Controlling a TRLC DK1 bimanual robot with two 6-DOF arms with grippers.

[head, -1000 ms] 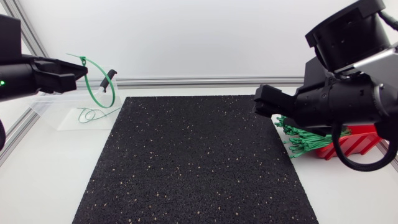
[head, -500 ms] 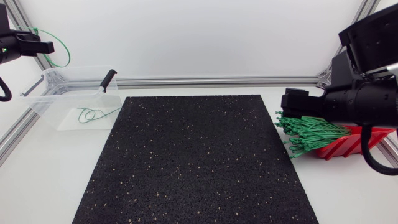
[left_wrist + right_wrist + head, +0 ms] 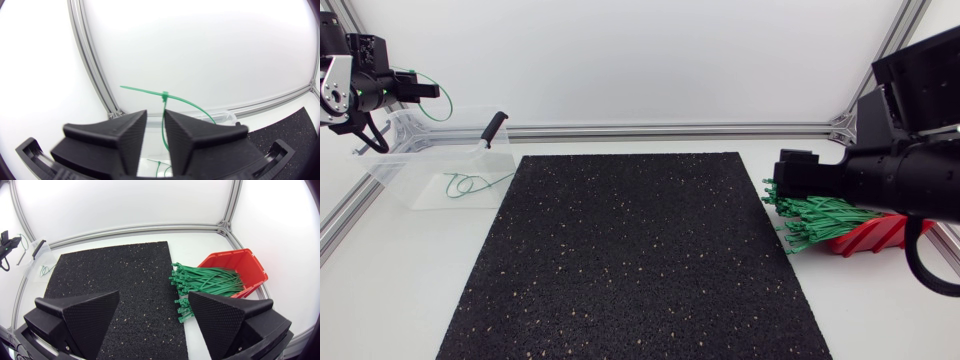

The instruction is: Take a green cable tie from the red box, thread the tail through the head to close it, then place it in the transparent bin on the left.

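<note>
**A:** Green cable tie (image 3: 165, 95), looped shut, sits pinched in the left hand (image 3: 155, 114) at ten o'clock, near the transparent bin (image 3: 420, 190).

**B:** Carry it toward five o'clock over the bin, lower, then release. Right hand (image 3: 154, 294) gapes wide.

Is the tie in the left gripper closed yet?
Closed. In the left wrist view the cable tie has its tail passed through its head, leaving a loop ahead of the left gripper.

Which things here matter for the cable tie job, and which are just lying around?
Job: looped tie in left gripper; bundled ties; red box; transparent bin; another tie inside it.
Lying about: black mat.
</note>
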